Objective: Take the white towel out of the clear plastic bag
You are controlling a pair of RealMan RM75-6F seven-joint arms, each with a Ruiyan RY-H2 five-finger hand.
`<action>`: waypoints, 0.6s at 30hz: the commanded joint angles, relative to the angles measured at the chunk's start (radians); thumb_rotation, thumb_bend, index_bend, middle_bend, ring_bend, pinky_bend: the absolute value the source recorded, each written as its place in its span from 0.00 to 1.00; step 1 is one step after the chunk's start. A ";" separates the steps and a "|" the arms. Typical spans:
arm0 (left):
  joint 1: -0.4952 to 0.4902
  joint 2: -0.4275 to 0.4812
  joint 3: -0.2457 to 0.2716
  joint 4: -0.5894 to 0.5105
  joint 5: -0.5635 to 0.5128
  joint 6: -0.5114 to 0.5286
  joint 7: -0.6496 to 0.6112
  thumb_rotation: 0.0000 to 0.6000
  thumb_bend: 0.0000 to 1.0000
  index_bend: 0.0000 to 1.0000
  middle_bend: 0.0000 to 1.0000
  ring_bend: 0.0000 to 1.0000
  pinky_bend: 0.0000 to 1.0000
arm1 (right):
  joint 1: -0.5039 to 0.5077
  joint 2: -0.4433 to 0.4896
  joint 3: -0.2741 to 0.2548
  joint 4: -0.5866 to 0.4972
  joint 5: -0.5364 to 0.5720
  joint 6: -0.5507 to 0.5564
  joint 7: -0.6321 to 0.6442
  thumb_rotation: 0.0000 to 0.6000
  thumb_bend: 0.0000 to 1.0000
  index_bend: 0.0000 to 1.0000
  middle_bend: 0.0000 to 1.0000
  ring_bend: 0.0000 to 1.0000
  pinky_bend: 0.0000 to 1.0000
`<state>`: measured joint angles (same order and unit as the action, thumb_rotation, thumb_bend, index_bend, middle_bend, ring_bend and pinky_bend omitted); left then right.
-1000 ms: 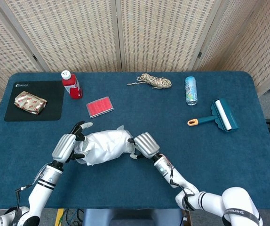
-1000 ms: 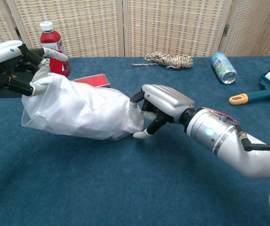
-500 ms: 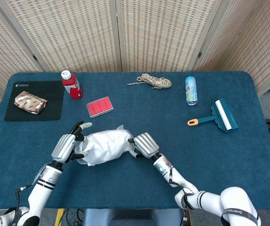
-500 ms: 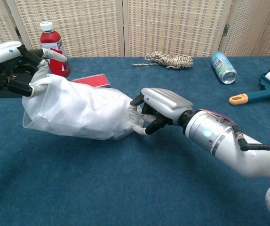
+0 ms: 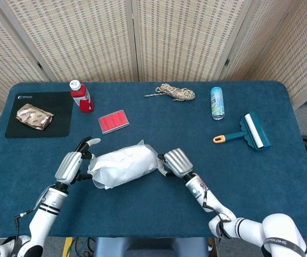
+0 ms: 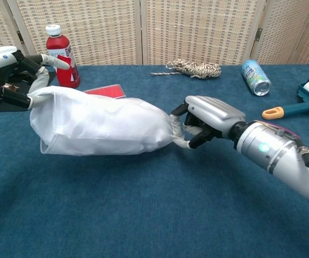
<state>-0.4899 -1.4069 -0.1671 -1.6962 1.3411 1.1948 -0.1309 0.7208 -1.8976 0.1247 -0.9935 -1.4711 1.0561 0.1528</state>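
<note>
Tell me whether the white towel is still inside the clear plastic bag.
Inside. The white towel shows only through the clear plastic bag, stretched between left robot hand and right robot hand.

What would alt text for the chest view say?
Two robot hands stretch a clear plastic bag holding a white towel over a blue table: the left hand grips its left end, the right hand pinches its right end. Behind lie a red bottle, rope and can.

head: high, looking down, whole table (image 5: 282,176) | chest: low, close, same table
</note>
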 commanded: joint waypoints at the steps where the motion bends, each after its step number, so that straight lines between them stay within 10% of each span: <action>1: 0.001 0.001 -0.004 -0.001 -0.004 0.001 -0.005 1.00 0.65 0.80 0.16 0.05 0.32 | -0.024 0.041 -0.001 -0.026 0.016 0.009 -0.015 1.00 0.47 0.65 1.00 1.00 1.00; 18: 0.002 0.004 -0.027 0.017 -0.050 -0.010 -0.018 1.00 0.65 0.80 0.16 0.05 0.33 | -0.118 0.214 0.045 -0.097 0.090 0.071 -0.021 1.00 0.47 0.65 1.00 1.00 1.00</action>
<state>-0.4876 -1.4028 -0.1944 -1.6789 1.2914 1.1852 -0.1486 0.6073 -1.6881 0.1699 -1.0882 -1.3836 1.1243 0.1331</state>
